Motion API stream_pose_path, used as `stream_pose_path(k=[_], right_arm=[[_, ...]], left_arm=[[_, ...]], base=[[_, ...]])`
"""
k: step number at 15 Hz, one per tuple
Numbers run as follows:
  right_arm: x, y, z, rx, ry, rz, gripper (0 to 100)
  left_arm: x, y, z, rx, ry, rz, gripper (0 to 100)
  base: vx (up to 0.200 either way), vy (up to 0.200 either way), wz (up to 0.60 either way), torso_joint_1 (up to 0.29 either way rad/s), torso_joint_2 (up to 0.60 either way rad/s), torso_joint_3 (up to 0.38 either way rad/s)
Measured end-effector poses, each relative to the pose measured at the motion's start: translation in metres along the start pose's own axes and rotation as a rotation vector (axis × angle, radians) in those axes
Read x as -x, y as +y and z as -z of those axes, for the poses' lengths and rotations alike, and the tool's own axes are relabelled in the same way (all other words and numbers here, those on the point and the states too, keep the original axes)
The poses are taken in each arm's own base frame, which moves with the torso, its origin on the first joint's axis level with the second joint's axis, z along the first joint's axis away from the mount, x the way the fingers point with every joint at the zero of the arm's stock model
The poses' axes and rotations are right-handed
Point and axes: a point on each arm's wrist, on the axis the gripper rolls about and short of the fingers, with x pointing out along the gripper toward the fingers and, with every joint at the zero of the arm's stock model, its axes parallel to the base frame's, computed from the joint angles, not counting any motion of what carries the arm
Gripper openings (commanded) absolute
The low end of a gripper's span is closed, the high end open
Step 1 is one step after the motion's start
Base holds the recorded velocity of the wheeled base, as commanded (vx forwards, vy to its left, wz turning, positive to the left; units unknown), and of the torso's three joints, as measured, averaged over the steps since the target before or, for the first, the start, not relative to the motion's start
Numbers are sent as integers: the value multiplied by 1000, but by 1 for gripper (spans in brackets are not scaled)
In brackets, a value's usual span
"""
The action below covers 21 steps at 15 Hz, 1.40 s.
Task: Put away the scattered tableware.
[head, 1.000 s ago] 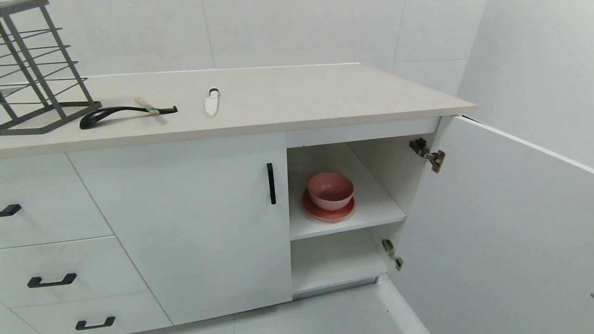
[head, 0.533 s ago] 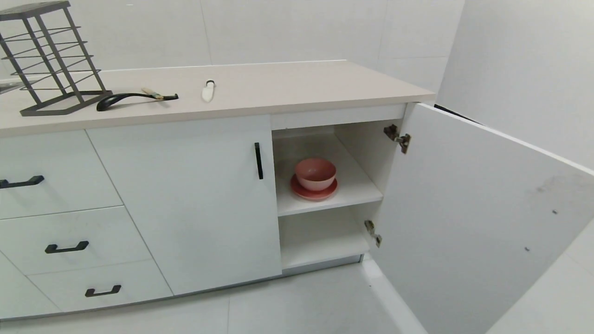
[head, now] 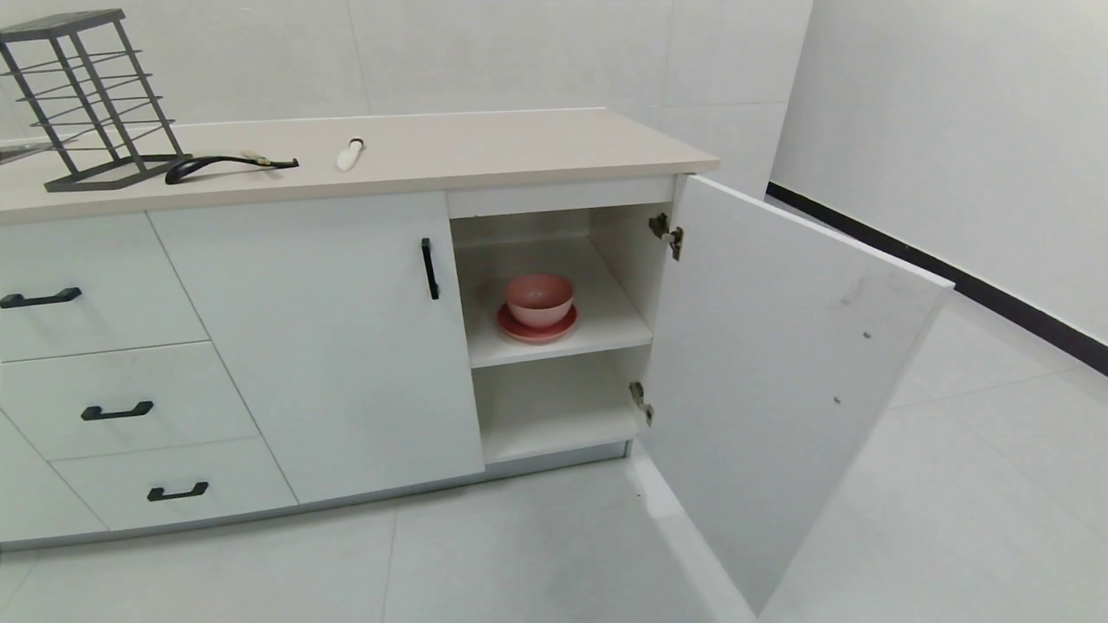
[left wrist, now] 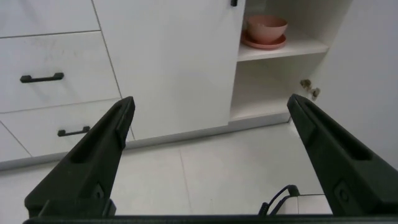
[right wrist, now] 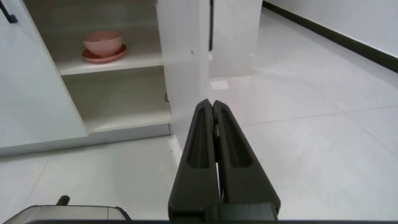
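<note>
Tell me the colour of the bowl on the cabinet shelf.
The bowl is pink, on a redder plate. Clearest in the head view.

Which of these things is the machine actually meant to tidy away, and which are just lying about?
Part of the job:
black ladle, wooden utensil and white utensil, all loose on the countertop
pink bowl on pink plate, inside the cupboard
open cupboard door

Just lying about:
wire rack on the countertop
drawers, shut
</note>
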Motion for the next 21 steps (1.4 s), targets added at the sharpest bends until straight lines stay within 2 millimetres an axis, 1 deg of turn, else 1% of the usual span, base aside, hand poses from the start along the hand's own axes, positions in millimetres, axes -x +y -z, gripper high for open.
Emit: stream_pose_path(k=[7, 11, 12, 13, 14, 15, 16, 18, 20, 21], right_arm=[[0, 0, 0, -1, 0, 0, 0], [0, 0, 0, -3, 2, 1, 0], [0, 0, -3, -2, -30, 1, 0], [0, 0, -8, 0, -74, 0, 0], [2, 0, -19, 5, -181, -3, 0], [3, 1, -25, 8, -229, -13, 0], [3, 1, -28, 10, -218, -35, 0], [0, 2, -37, 19, -140, -90, 0], [-11, 4, -57, 48, -64, -157, 0], [-20, 4, -68, 60, -28, -186, 0]], left_arm=[[0, 0, 0, 0, 0, -8, 100], [0, 0, 0, -1, -2, -14, 100], [0, 0, 0, -2, -1, -15, 100], [0, 0, 0, -2, -1, -17, 100], [0, 0, 0, -4, -1, -20, 100], [0, 0, 0, -5, -1, -20, 100], [0, 0, 0, -5, 1, -21, 100], [0, 0, 0, -4, 0, -20, 100], [0, 0, 0, -4, 0, -20, 100], [0, 0, 0, -4, 0, -20, 100]], base=[[200, -200, 0, 2, 3, 1], [0, 0, 0, 0, 0, 0], [0, 0, 0, 0, 0, 0], [0, 0, 0, 0, 0, 0], [-200, 0, 0, -7, -2, 2], [-200, 0, 0, -2, -2, 2], [-200, 0, 0, 22, -2, 2], [0, 0, 0, 0, 0, 0], [0, 0, 0, 0, 0, 0], [0, 0, 0, 0, 0, 0]])
